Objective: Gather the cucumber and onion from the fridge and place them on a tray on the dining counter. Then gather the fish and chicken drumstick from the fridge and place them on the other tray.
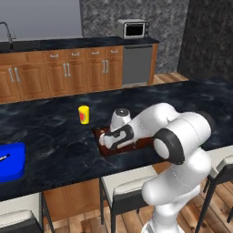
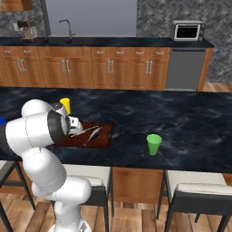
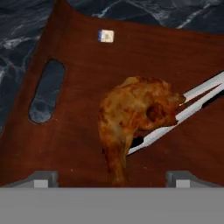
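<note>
The orange-brown, lumpy chicken drumstick (image 3: 133, 118) lies flat on the dark reddish-brown rectangular tray (image 3: 78, 131), its plump end up in the hand view and its narrow bone end pointing down between the fingers (image 3: 40, 179). They stand wide apart, one on each side of the bone end and clear of the meat, so nothing is held. Against the plump end, on the right, lies a pair of pale silvery tongs (image 2: 93, 135), touching or slightly overlapping the drumstick; which of the two, I cannot tell. From the right base view the fish stretches slantwise across the tray.

As I judge it, the drumstick would handle as a light, fairly stiff piece with a bumpy, possibly slick skin. The thick end offers the surest hold across its width; the narrow bone end could slip out of a pinch. With both pieces already on the tray, it should need no further lifting.

The tray rests on the long black marbled stone worktop (image 1: 54, 132), near its front edge. A small yellow cup with a red mark (image 1: 83, 114) stands just beyond the tray, and a bright blue rimmed tray (image 1: 11, 161) sits well apart at the left. A green cup (image 2: 153, 144) stands off to the right.
</note>
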Controlling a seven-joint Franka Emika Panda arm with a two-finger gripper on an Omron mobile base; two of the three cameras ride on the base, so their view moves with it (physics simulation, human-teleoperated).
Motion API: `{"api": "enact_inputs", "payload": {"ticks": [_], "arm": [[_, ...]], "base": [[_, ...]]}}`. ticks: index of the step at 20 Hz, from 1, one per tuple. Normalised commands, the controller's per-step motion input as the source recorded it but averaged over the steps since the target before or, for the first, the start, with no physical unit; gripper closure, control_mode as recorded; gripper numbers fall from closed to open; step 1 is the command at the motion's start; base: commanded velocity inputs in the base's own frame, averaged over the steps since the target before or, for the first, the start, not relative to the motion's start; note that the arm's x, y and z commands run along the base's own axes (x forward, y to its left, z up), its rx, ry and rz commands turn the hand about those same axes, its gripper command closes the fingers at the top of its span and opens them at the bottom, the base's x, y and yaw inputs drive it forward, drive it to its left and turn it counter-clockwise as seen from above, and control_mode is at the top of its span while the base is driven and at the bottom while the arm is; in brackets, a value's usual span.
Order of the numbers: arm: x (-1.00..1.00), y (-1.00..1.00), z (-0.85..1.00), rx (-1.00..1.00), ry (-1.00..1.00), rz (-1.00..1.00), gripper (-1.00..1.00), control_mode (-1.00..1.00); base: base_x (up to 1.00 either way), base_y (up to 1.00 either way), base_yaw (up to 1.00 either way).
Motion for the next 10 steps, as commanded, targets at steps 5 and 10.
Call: {"api": "enact_inputs", "payload": {"ticks": [5,10], "arm": [[-0.16,0.0,0.55,0.0,0.04,0.0,-1.0,-1.0],[-0.16,0.0,0.46,0.0,0.05,0.0,-1.0,-1.0]], "base": [[0.0,0.0,0.0],[0.0,0.0,0.0]]}}
